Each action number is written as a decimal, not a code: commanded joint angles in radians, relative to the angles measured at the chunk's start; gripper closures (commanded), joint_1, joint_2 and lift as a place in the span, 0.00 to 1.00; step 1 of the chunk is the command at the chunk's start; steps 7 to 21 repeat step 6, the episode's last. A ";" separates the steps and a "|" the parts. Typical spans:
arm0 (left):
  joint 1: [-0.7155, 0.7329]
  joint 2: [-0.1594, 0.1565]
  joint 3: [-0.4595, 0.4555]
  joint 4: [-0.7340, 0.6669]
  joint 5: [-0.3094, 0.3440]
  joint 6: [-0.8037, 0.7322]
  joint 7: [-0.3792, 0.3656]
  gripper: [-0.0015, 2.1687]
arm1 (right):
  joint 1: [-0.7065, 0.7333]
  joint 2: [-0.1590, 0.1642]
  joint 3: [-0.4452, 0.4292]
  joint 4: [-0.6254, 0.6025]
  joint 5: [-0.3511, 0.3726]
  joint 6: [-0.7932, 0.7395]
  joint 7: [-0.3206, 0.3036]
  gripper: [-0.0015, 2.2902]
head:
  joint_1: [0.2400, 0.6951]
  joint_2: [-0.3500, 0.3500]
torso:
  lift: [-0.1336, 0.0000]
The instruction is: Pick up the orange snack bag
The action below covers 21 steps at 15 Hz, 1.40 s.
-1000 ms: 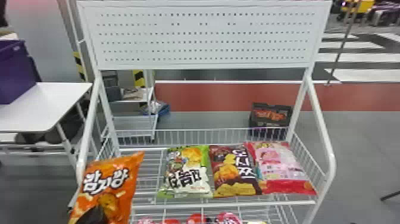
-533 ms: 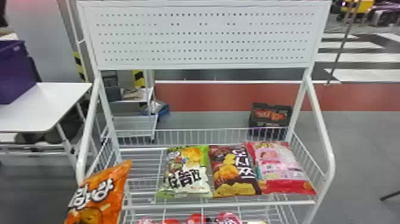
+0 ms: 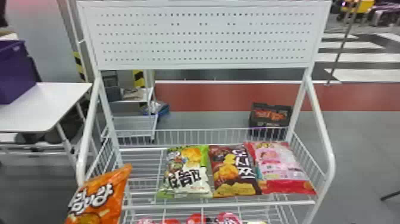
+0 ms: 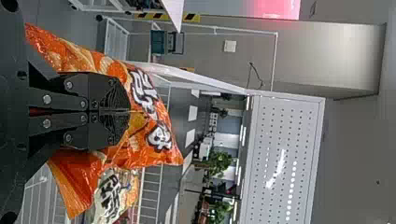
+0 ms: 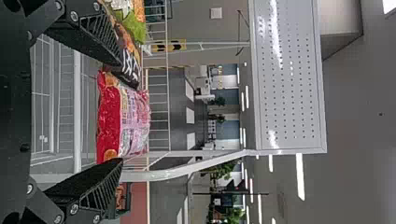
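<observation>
Status, L gripper (image 4: 128,111): closed on orange snack bag (image 3: 98,196). Fingers meet at centerline in L wrist view, w/ bag film creased around tips & bulging past both sides of fingers. Bag loc: head view, lower L, at L front corner of display rack (image 3: 87,128). Bag is tilted, upper corner leaning R; printed face w/ white lettering shows in head view. Contact btwn bag & rack: cannot tell.

R gripper (image 5: 121,112): open, fingers spread wide apart. Pink/red bag (image 3: 282,169) shows beyond the gap, R wrist view.

Top shelf (image 3: 178,205) of rack: wire type, low wire guard at rear & sides. Load, L to R: green/white bag (image 3: 187,172), brown bag (image 3: 235,172), then pink/red bag. All 3 lie side by side, faces up, on ctr & R portion of shelf. Lower level: red & pink packs (image 3: 198,219), partly visible under front rail.

Upper assy: perforated panel (image 3: 205,32), white, fixed across rack uprights. Surroundings: white table (image 3: 56,101) to L of rack, w/ purple bin (image 3: 15,71) on top; blk crate (image 3: 269,120) on floor behind rack, R of ctr.
</observation>
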 commanded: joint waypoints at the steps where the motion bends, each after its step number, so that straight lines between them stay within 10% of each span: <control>1: 0.004 0.000 0.000 0.001 0.000 -0.016 0.000 0.87 | 0.001 0.000 0.000 0.000 -0.002 -0.004 0.000 0.07 | 0.57 0.50 | 1.00; 21: 0.008 0.000 0.011 0.004 0.000 -0.035 0.000 0.87 | 0.004 0.000 0.000 -0.005 0.000 -0.007 0.000 0.07 | 0.57 0.50 | 1.00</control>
